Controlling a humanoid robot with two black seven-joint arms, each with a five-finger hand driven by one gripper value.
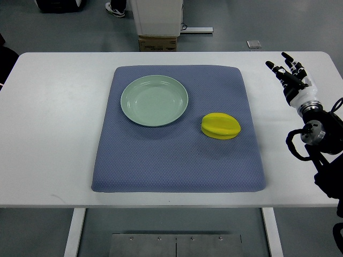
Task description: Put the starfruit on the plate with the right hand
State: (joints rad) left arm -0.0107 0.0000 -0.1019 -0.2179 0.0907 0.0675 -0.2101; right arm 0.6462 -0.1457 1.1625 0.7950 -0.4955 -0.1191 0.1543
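A yellow starfruit [220, 126] lies on the blue-grey mat [177, 160], right of centre. A pale green plate [154, 100] sits empty on the mat's upper left part, a short gap from the fruit. My right hand [286, 68] is over the white table at the far right, beyond the mat's edge, fingers spread and holding nothing. It is well apart from the starfruit, to its upper right. The left arm does not show.
The white table [48, 134] extends around the mat on all sides. Beyond the far edge stand a cardboard box [157, 43] and a white unit on the floor; a person's shoe [114, 9] shows at the top.
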